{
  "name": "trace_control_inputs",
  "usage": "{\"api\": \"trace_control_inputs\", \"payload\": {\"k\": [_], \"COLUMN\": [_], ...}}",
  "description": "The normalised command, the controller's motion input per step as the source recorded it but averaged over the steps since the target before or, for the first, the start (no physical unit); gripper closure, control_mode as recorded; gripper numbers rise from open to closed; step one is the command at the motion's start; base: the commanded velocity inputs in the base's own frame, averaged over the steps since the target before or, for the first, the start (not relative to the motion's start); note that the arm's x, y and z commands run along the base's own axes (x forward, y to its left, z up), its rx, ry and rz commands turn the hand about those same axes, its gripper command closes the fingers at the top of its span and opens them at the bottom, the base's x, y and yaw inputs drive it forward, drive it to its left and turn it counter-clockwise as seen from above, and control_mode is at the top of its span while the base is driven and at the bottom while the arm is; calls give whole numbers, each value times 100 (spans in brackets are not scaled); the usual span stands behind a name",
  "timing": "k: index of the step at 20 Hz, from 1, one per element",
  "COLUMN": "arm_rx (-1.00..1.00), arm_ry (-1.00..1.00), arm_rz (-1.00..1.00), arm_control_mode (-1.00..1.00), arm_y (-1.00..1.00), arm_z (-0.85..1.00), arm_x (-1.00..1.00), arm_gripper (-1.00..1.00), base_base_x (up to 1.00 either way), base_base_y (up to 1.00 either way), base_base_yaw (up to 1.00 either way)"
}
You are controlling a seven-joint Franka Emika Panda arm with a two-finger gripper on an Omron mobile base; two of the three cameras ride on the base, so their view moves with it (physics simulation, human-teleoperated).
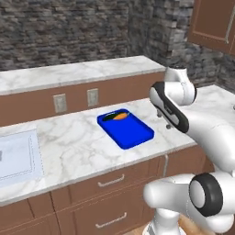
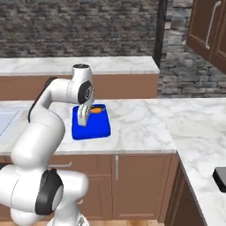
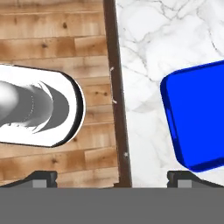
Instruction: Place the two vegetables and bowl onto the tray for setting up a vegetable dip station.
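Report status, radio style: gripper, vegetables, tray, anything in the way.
Gripper open, empty, above the counter edge. Carrot and green vegetable on blue tray, far end. Nothing blocking the tray.

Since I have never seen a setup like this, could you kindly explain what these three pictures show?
This is a rendered kitchen with a white robot arm on a mobile base. Two cameras ride behind the arm, one to its left and one to its right, looking over a marble counter. On it lies a blue tray with an orange carrot and a dark green vegetable at its far end. The third camera sits on the hand, looking down past the gripper: its fingertips stand wide apart, holding nothing, above the counter edge, wooden floor on one side, tray on the other.
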Motion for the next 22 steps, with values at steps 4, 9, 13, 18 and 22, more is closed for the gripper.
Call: {"api": "trace_control_inputs", "payload": {"k": [4,9,13,18,22], "arm_rx": [0,0,0,0,0], "arm_ry": [0,0,0,0,0], "arm_rz": [0,0,0,0,0], "arm_control_mode": [100,100,100,100,100], "arm_y": [0,0,0,0,0], "arm_z": [0,0,0,0,0], "arm_x": [0,0,0,0,0], "arm_gripper": [-100,-100,-100,-100,-100], "base_base_x": [-23,-29,-40,-10,-7], "base_base_y": [23,4,6,0,0], "base_base_yaw": [-39,-44,-44,-64,-66]}}
